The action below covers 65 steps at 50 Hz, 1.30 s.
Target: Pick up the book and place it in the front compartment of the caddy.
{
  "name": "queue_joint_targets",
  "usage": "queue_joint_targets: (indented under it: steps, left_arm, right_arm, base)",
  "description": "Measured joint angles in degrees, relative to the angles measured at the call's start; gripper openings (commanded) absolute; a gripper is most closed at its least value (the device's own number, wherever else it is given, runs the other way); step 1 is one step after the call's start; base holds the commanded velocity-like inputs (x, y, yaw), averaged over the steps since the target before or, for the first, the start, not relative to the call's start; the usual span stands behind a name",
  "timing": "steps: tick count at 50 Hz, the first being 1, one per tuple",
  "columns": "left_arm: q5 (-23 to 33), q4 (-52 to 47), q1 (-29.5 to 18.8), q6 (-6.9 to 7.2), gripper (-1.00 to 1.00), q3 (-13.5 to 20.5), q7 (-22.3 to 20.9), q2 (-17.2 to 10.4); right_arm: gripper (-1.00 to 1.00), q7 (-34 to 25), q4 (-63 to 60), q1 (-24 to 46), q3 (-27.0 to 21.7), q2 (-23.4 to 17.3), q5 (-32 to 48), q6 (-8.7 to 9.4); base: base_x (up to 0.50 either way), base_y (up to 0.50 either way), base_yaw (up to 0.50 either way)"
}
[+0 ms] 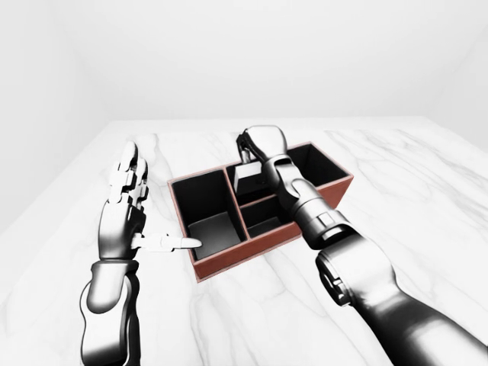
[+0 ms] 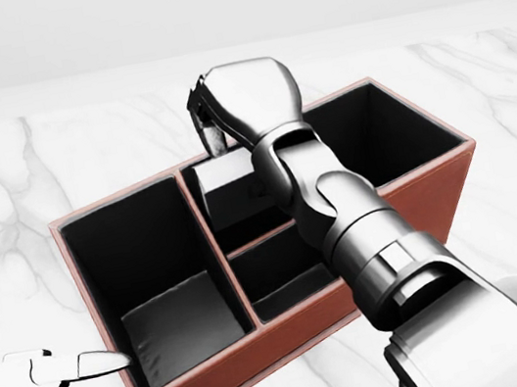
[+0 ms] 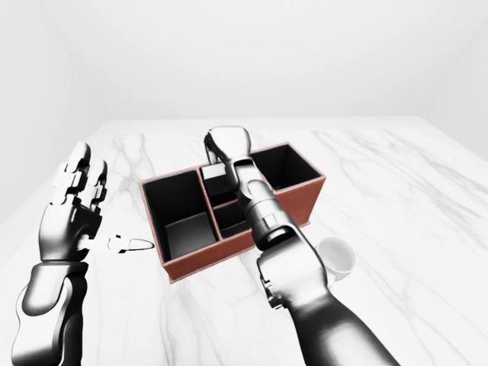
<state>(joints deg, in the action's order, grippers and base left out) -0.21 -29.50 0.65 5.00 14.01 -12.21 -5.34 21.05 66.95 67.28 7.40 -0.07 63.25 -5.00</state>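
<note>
The red-brown caddy (image 2: 436,186) lies on the white marble table, split into one long compartment on the left, two small ones in the middle and one on the right. A grey book (image 2: 229,196) stands upright in the upper small middle compartment. My right hand (image 2: 212,130) is over that compartment, its fingers shut on the book's top edge. The book's lower part is hidden by the divider and my forearm. Left of the caddy, my left hand (image 1: 152,206) is open, its fingers spread upward and its thumb tip at the caddy's left wall.
A white cup (image 3: 336,258) sits on the table just right of the caddy's lower corner, beside my right forearm. The marble table (image 1: 427,175) stretches on around the caddy, and plain white walls rise beyond its top edge.
</note>
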Motion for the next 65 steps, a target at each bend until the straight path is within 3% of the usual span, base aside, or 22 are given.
queue_joint_targets:
  steps: [65]
  left_arm:
    - [0.17, 0.13, -0.09, 0.00, 1.00, -0.02, 0.14, -0.04]
  right_arm:
    - [-1.00, 7.66, 5.13, 0.38, 0.72, 1.58, 3.74, 0.00]
  base:
    - [0.00, 0.00, 0.00]
